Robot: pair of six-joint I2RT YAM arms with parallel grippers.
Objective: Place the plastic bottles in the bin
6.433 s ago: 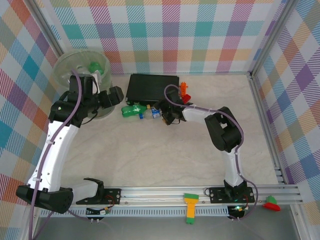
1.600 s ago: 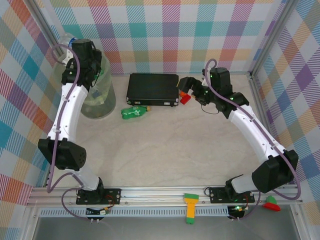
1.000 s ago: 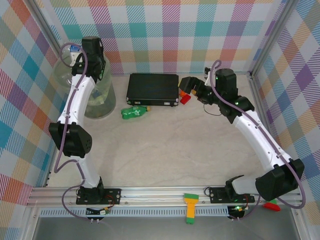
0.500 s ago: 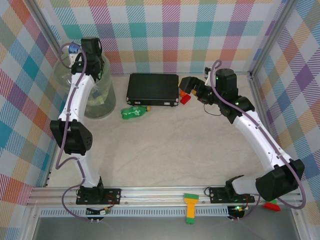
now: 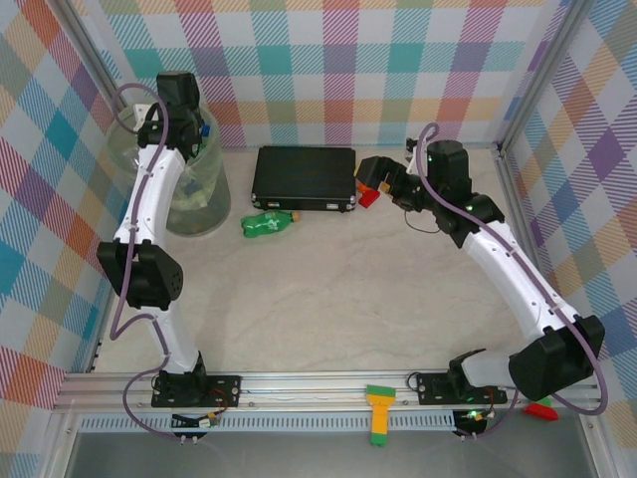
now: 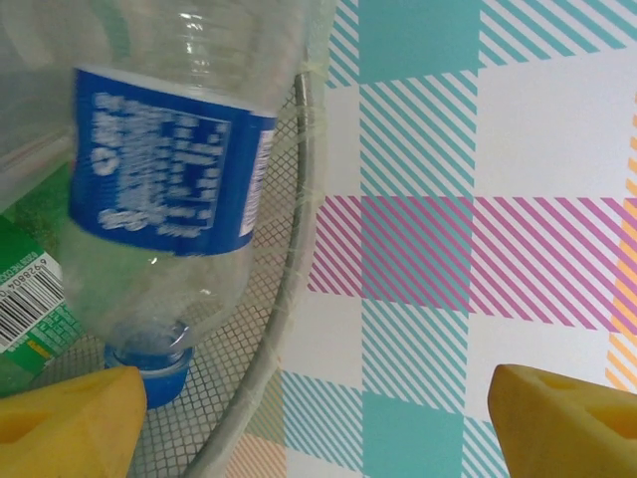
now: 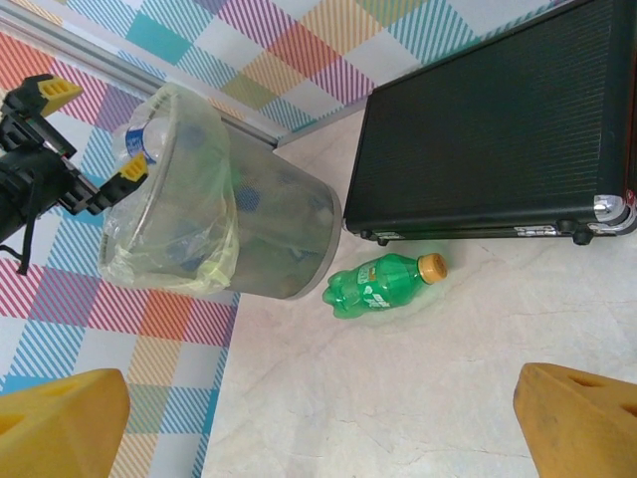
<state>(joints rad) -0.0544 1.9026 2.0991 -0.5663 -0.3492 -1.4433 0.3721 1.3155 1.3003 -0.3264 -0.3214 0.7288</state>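
Bin (image 5: 204,199) is standing upright far left. Blue-label bottle (image 6: 159,219) is sitting inside its rim, long axis near vertical, cap pointing down, just off my left gripper (image 6: 318,428), whose jaws are spread wide, gripping nothing. Green bottle (image 5: 267,223) is lying flat beside the bin, cap pointing right in the top view, well ahead of my right gripper (image 7: 318,423), whose jaws are gaping, 0 held.

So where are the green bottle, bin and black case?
green bottle (image 7: 381,287), right wrist view, on its body.
bin (image 7: 289,237), right wrist view, on its side wall.
black case (image 5: 304,177), top view, middle of its lid.
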